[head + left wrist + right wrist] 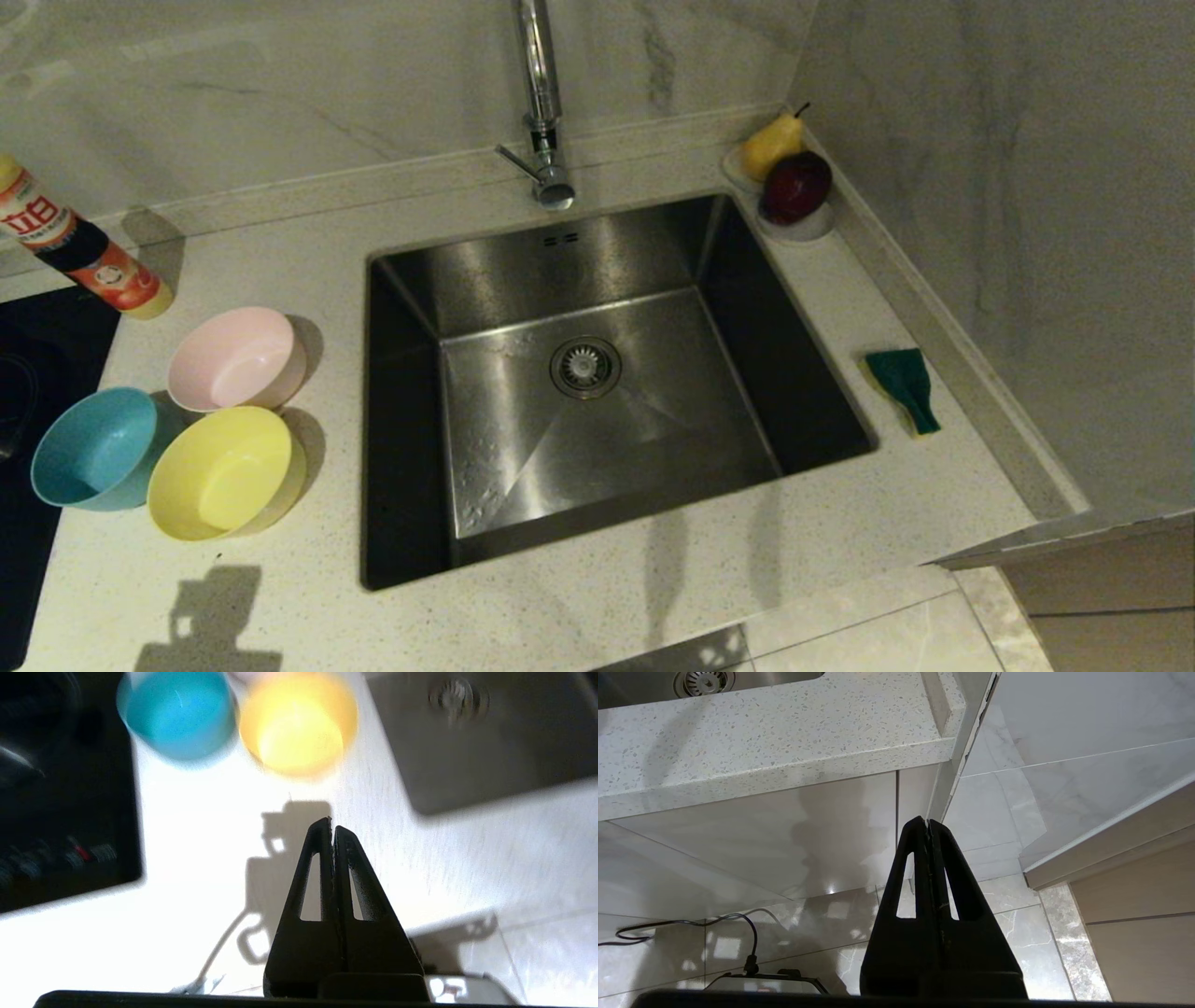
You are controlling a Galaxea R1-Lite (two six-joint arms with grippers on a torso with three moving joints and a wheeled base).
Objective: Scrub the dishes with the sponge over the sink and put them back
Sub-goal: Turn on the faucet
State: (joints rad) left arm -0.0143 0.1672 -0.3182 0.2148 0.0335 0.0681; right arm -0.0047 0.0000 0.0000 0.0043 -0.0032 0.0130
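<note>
Three dishes stand on the counter left of the sink: a pink bowl, a blue bowl and a yellow bowl. The sponge, green face up, lies on the counter right of the sink. Neither arm shows in the head view. My left gripper is shut and empty above the counter's front part, with the blue bowl and yellow bowl beyond it. My right gripper is shut and empty, parked below the counter edge over the floor.
A detergent bottle stands at the back left. A pear and a dark red fruit sit on white saucers at the back right corner. The tap rises behind the sink. A black hob borders the counter's left.
</note>
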